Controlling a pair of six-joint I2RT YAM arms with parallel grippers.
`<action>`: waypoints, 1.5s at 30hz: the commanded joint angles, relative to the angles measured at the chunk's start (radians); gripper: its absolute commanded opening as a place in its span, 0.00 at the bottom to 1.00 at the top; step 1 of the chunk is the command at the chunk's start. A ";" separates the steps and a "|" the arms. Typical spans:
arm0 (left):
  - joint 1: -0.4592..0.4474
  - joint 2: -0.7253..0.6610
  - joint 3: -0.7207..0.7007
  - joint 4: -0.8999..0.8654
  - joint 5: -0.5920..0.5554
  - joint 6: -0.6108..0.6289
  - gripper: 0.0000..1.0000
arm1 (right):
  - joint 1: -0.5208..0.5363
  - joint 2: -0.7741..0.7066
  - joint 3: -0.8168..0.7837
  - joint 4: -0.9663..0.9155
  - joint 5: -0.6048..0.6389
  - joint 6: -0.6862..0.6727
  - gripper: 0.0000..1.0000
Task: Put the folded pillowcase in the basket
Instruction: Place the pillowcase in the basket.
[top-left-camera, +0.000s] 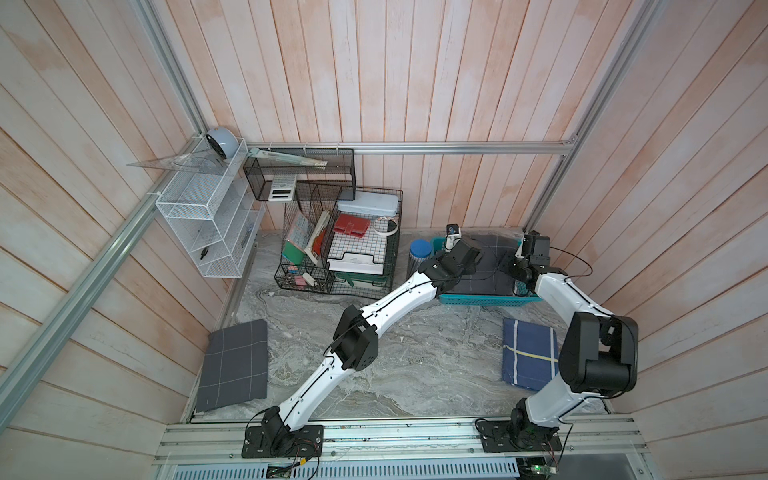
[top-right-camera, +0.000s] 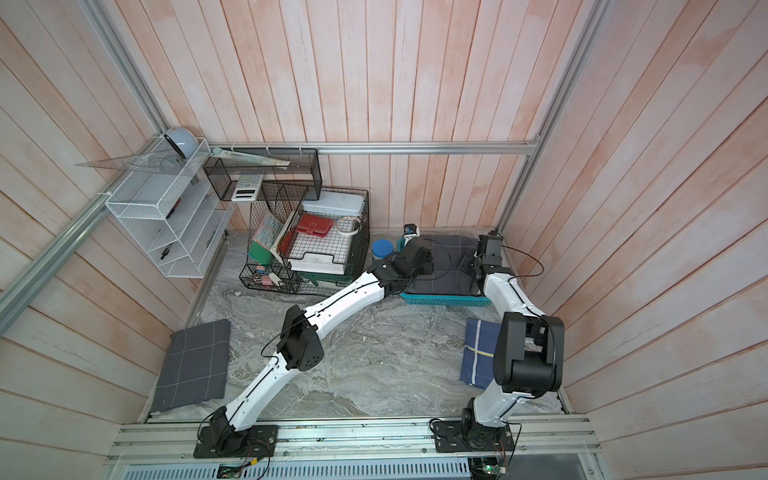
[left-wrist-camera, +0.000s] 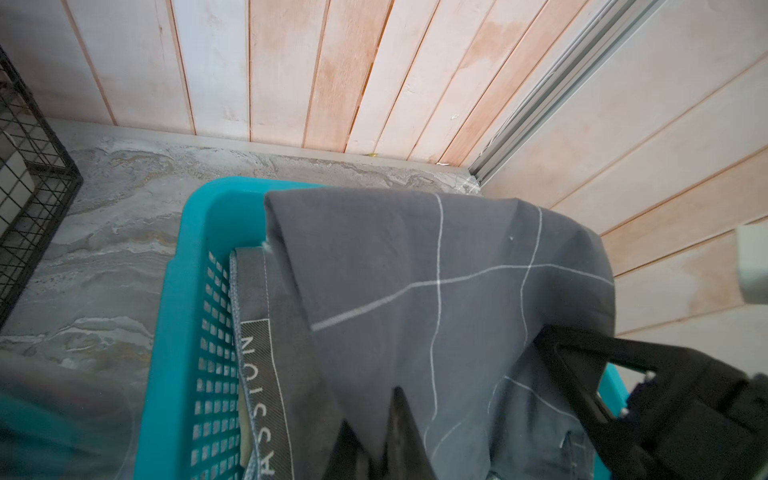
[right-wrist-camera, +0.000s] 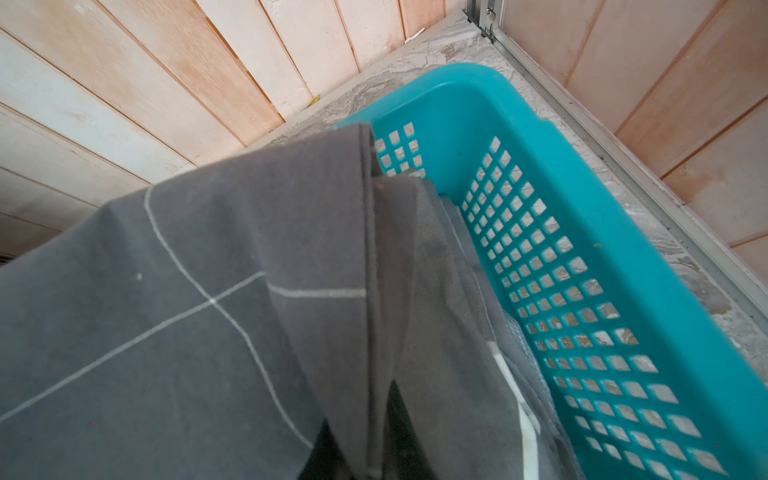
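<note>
**A:** Where is the pillowcase (top-left-camera: 492, 249)?

**B:** Over the teal basket (top-left-camera: 478, 300), at the far right of the surface (top-left-camera: 415, 357), near the back wall. In both top views the grey cloth with thin white lines covers most of the basket's opening.

**A:** What holds it?

**B:** Both arms. The left gripper (left-wrist-camera: 384, 428) is clamped on the cloth at the basket's left side, with fabric pinched between its fingers. The right gripper (right-wrist-camera: 365, 440) is clamped on it at the right side.

**A:** Does it lie flat?

**B:** No. In the wrist views it hangs in folds from the two grips and drapes down inside the lattice walls. Lower in the basket lies a grey band with white letters (left-wrist-camera: 266, 395).

**A:** What else is around?

**B:** A blue-lidded jar (top-left-camera: 420, 249) stands just beside the basket, with a black wire organiser (top-left-camera: 340, 249) further left. A blue folded cloth (top-left-camera: 528, 357) lies in front of the basket. A second grey folded cloth (top-left-camera: 235, 365) lies at the front left, well apart.
</note>
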 joint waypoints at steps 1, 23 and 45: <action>0.004 0.032 0.025 0.026 0.004 0.009 0.00 | -0.007 0.021 0.027 -0.010 0.013 -0.011 0.00; 0.034 0.069 0.024 -0.048 -0.011 -0.066 0.24 | -0.011 0.177 0.185 -0.190 -0.010 0.005 0.31; -0.002 -0.303 -0.345 0.072 0.035 -0.029 0.63 | -0.011 0.223 0.163 -0.005 -0.236 0.086 0.47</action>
